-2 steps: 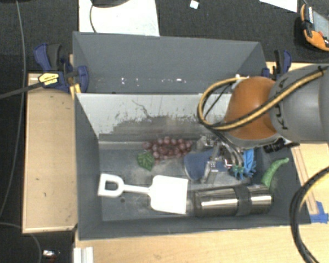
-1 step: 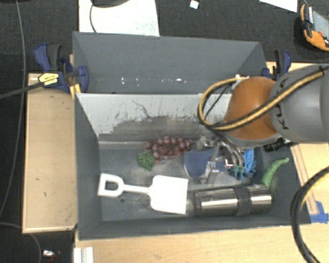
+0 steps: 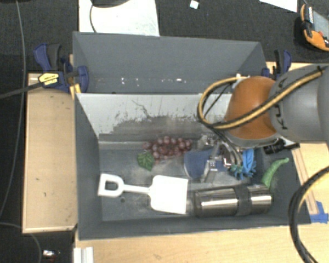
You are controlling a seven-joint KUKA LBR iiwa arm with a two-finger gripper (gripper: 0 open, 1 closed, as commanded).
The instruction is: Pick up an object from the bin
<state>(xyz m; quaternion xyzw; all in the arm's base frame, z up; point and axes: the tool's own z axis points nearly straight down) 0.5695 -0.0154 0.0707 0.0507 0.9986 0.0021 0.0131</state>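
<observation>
Our jaws hang over the blue rounded thing mid-bin, beside the purple grapes; open or closed, we cannot tell. It looks light, smooth, probably slippery; we'd grip across its edge.

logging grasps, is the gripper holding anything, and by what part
Cannot be told. The gripper sits at the blue rounded thing; any hold is hidden.
</observation>
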